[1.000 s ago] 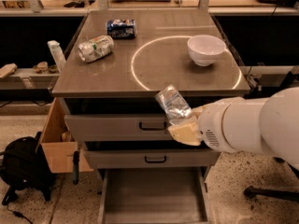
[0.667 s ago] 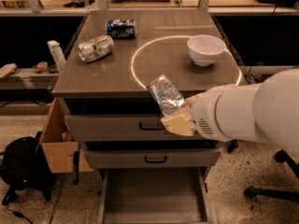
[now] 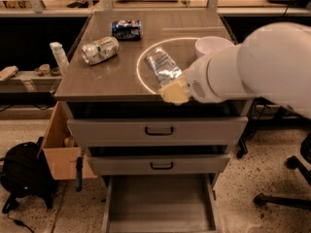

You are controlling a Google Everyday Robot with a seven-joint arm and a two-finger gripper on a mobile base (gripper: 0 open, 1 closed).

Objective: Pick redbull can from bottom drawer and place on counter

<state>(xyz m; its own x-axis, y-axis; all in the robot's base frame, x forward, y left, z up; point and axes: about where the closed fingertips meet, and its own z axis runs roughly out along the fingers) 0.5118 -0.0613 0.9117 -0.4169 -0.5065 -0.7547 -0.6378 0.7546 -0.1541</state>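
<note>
Camera view: the gripper (image 3: 173, 89) hangs over the front part of the counter (image 3: 107, 79), its yellowish fingers clamped on the lower end of the redbull can (image 3: 162, 66). The can is off the surface and tilted, top leaning up-left, just inside the left arc of the white circle (image 3: 141, 57). The bottom drawer (image 3: 160, 205) stands pulled out, no can seen in it.

Handling, as a judgement: thin alu can — light, prob. easy to dent, smooth and so slippery; its skin looks crinkled. Best hold is across the mid body w/ moderate squeeze; an end grip like this may let it pivot.

The dented can (image 3: 99, 50) and dark blue can (image 3: 126, 29) lie back-left, and a white bowl (image 3: 210, 45) sits behind the arm — all apart from the redbull can.
</note>
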